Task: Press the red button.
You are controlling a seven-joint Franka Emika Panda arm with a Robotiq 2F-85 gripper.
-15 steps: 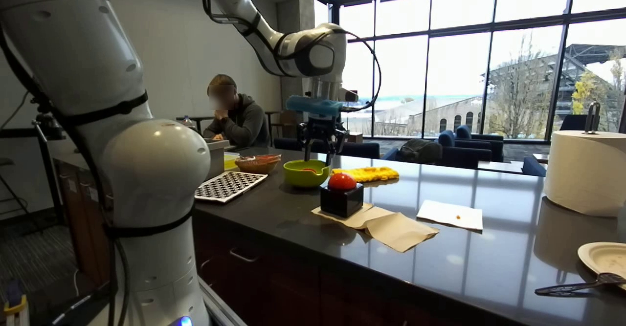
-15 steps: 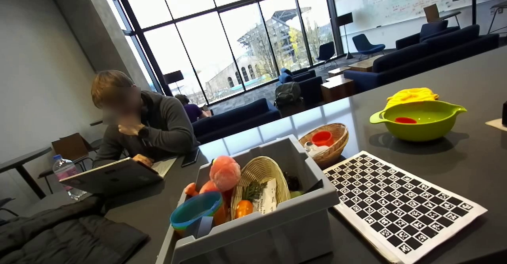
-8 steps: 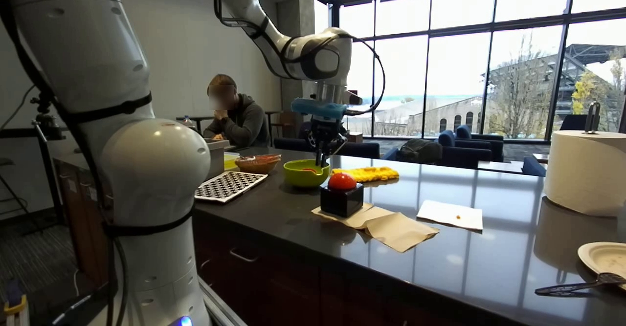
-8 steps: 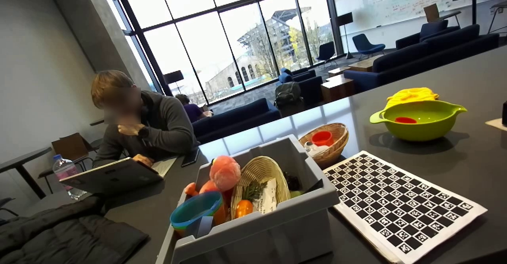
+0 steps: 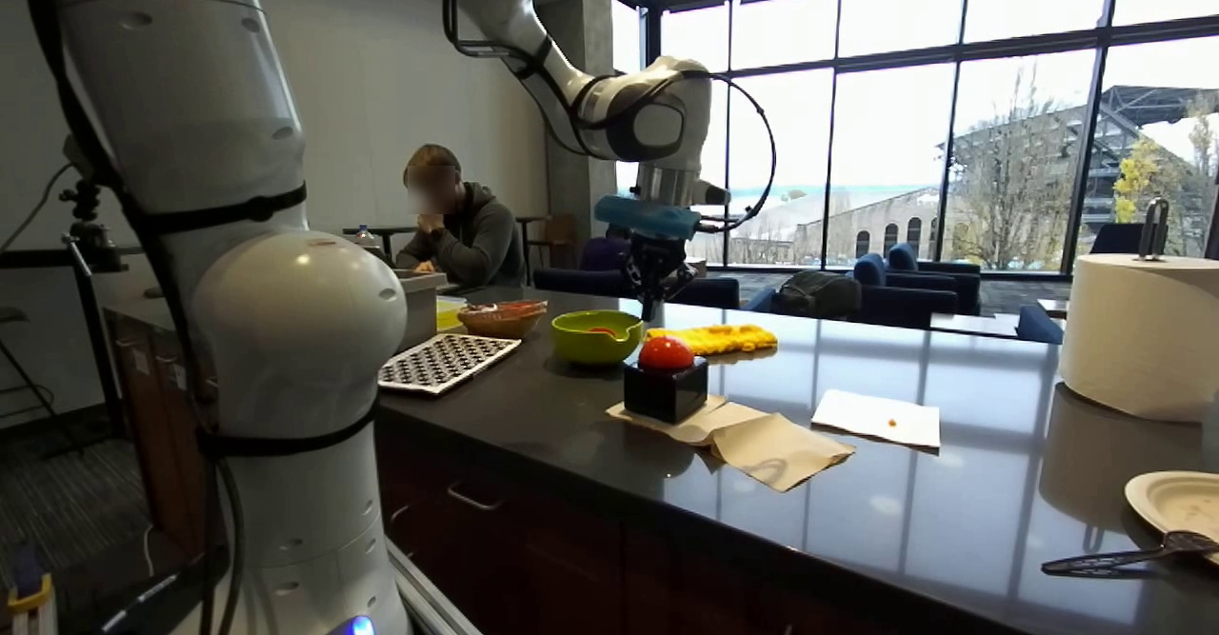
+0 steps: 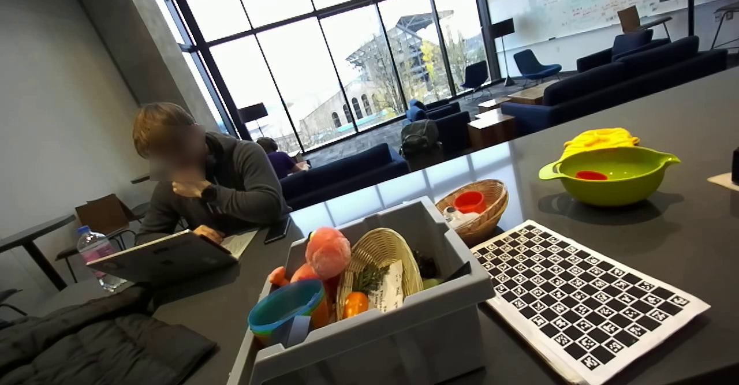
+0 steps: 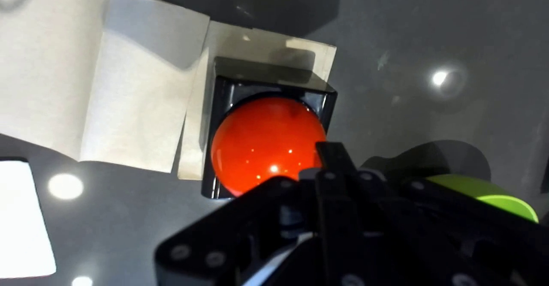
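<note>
The red button is a glossy dome on a black boxy base, upright on brown paper on the counter. Seen from the wrist, the red button fills the middle, its lower right edge covered by my gripper. The fingers are together with nothing between them. In an exterior view my gripper points down, its tips a little higher than the dome and slightly to its left, with a visible gap. A sliver of the black base shows at the border of an exterior view; the dome is out of view there.
A green bowl with something red inside stands beside the button, a yellow knobbly object behind. Brown paper and a white napkin lie nearby. A checkered board and grey bin are further along the counter.
The jaws have gone from open to shut. In an exterior view the arm and gripper have moved right, from over the green bowl toward the red button. The objects have stayed put.
</note>
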